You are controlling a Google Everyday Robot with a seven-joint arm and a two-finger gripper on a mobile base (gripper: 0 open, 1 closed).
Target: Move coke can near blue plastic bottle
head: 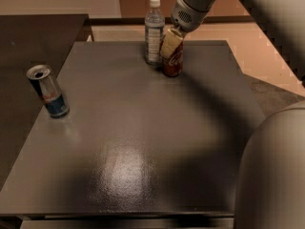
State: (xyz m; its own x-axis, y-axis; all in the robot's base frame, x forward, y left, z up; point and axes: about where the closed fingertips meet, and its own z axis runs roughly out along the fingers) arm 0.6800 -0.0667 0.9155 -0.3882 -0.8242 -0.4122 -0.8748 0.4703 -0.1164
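The coke can [174,63] stands upright near the far edge of the dark surface [143,142], a little right of its middle. Its red side and white script face the camera. Whether its base rests on the surface or hangs just above it cannot be told.

The hand [171,46] comes down on the can from the upper right and is open at the can's upper part. One pale finger [168,43] lies slanted across the can's top left, and the other is hidden behind the can. The grey wrist and arm [200,4] run up and right from the hand and out of the top of the view.

Just left of the can stands the bottle [154,32], upright, clear, with a white cap and a pale label. It is taller than the can and a touch farther back. The two are side by side, and whether they touch cannot be told, because the pale finger covers the gap.

Well apart from both, by the left edge of the surface, a Red Bull can [48,92] stands with its open silver top tipped toward the camera.

A second dark table [33,37] adjoins the surface on the left. A tan floor [267,51] shows to the right, and a rounded pale robot part [271,175] fills the lower right corner.
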